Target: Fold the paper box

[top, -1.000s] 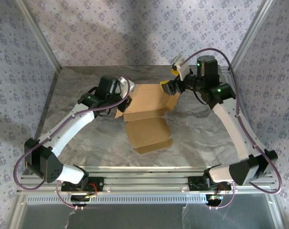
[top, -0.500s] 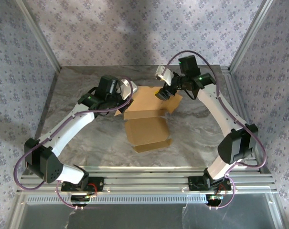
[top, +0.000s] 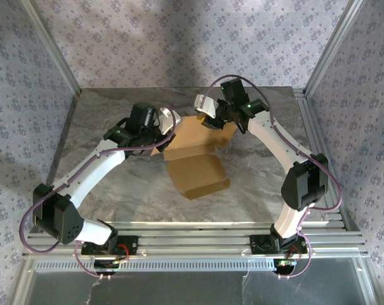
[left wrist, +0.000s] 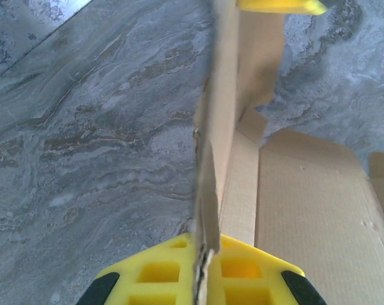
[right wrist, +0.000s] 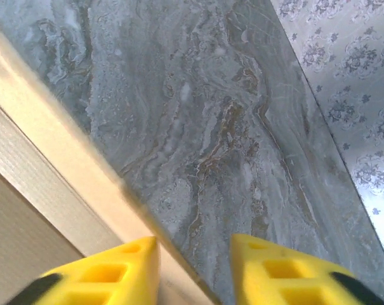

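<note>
Grey-veined marble tabletop (top: 109, 184) lies between walls (top: 179, 44) papered in a small floral print; the paper box (top: 197, 173) sits near its middle, half-formed, one broad panel flat on the stone toward the arms and the far part raised into walls and loose flaps between the two wrists. The left gripper (left wrist: 203, 254) is clamped on the raised flap at the box's left side, its yellow pads pressed against either face of the sheet; the right gripper (right wrist: 195, 254) stands with its pads apart at the far right rim, bare stone showing in the gap and the cardboard edge running in beside one pad, not pinched. Judging by how thin that edge looks, the sheet is light and will bend mainly along its creases, fairly stiff across its panels; it would probably kink or tear at the die-cut tabs if forced. Smooth stone likely lets it slide, so one hold must anchor it; the best purchase seems the free edge of a flap, close to its fold line, rather than mid-panel.
</note>
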